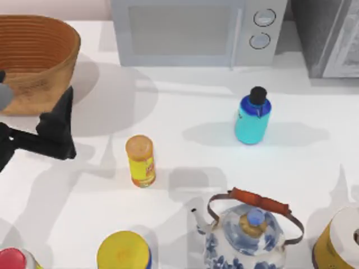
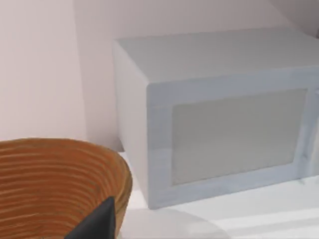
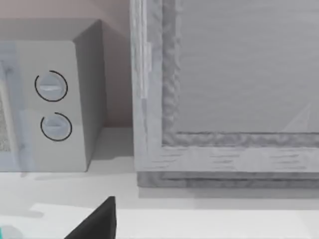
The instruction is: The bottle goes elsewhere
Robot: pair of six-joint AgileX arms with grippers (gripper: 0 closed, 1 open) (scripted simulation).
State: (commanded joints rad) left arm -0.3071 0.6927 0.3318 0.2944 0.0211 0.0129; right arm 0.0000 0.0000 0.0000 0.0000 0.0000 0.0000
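Note:
The bottle [image 1: 252, 119], squat and teal with a blue shoulder and a black cap, stands upright on the white table right of centre, in front of the microwave's dials. My left gripper [image 1: 59, 131] hovers at the table's left side beside the basket, far from the bottle and holding nothing. A black part of it shows in the left wrist view [image 2: 97, 221]. A black part of my right gripper [image 3: 97, 221] shows in the right wrist view, which faces the microwave's dials and a grey cabinet.
A white microwave [image 1: 190, 31] and a grey cabinet [image 1: 331, 33] line the back. A wicker basket [image 1: 33, 56] sits back left. A slim yellow bottle [image 1: 140, 161], a patterned kettle [image 1: 247, 235] and several containers stand along the front.

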